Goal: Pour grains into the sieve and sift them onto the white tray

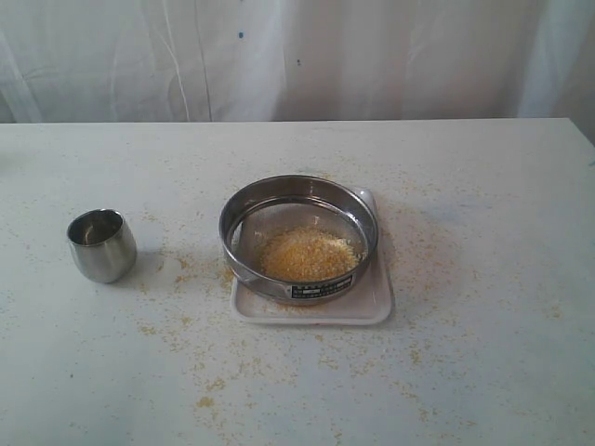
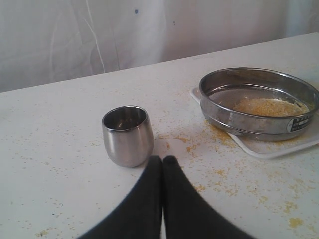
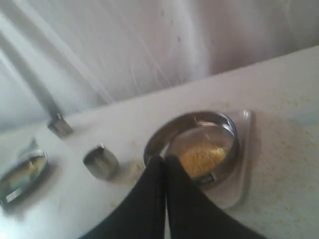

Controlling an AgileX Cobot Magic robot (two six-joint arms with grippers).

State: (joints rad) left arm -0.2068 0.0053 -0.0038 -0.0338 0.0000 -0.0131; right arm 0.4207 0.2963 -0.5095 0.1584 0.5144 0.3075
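As yellow mealy grains (image 1: 307,253) sit in the round steel sieve (image 1: 270,279) on the square white tray (image 1: 367,302), left gripper (image 2: 162,158) and right gripper (image 3: 164,158), fingers pressed together and empty, should shake it gently, level.

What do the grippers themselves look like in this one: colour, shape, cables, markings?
Only finger ends show, in the wrist views. The left gripper and right gripper each have two plain matte black fingers, broad at the base, tapering to rounded tips. No cables or markings are visible. The exterior view shows no arms.
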